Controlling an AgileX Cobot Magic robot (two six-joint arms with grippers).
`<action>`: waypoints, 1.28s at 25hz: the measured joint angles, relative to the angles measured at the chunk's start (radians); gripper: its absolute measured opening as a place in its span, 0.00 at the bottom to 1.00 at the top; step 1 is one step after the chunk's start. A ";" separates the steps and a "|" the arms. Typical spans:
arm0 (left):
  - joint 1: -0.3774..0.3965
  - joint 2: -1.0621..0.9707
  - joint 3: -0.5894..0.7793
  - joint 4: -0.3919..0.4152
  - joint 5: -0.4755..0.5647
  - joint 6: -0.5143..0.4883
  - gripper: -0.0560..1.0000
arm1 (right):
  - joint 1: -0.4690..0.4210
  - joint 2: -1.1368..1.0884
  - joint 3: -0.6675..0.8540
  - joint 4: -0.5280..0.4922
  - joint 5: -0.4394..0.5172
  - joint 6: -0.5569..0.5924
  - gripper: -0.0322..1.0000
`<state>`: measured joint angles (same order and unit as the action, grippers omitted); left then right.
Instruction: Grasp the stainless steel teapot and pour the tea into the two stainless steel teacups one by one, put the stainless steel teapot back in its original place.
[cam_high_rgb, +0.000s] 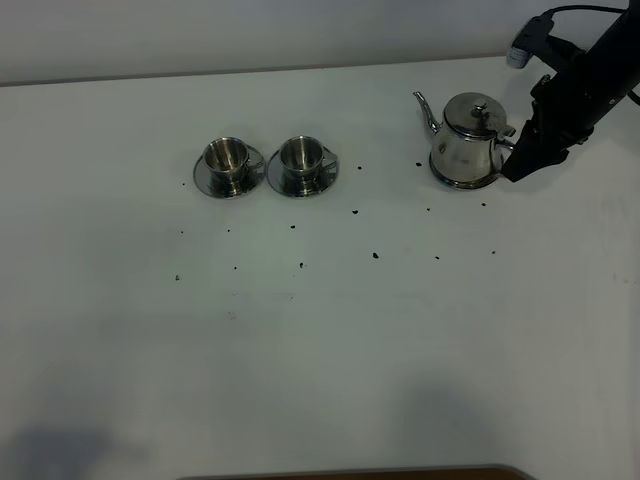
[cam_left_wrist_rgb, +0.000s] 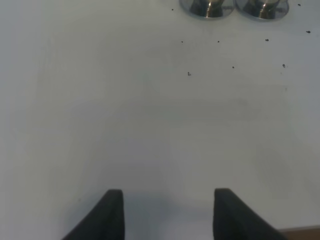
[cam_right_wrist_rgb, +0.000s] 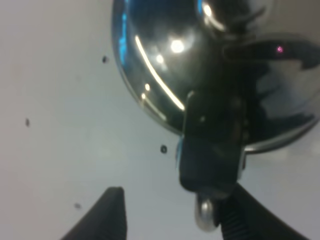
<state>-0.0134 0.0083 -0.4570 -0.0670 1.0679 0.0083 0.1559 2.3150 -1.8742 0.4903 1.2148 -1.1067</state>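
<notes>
Stainless steel teapot (cam_high_rgb: 467, 140) sits on the tabletop (cam_high_rgb: 300, 350); my right pincer (cam_high_rgb: 512, 155) straddles its handle (cam_right_wrist_rgb: 210, 150), jaws apart, gripping nothing yet.

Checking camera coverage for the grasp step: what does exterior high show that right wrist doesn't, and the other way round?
Only exterior high: the two teacups, well off to the side of the teapot, and the teapot's spout.
Only right wrist: the teapot handle close up, between the open jaws and nearer one finger than the other.
Both: the teapot body, the right gripper at the handle, and dark specks on the white table.
</notes>
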 joint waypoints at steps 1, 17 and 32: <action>0.000 0.000 0.000 0.000 0.000 0.000 0.50 | 0.000 0.000 0.000 0.010 0.000 0.005 0.44; 0.000 0.000 0.000 0.000 0.000 0.000 0.50 | 0.008 -0.011 -0.032 -0.109 0.000 0.196 0.44; 0.000 0.000 0.000 0.000 0.000 0.000 0.50 | 0.191 -0.080 -0.059 -0.437 0.001 0.417 0.53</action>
<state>-0.0134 0.0083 -0.4570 -0.0670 1.0679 0.0083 0.3469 2.2349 -1.9337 0.0533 1.2160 -0.6895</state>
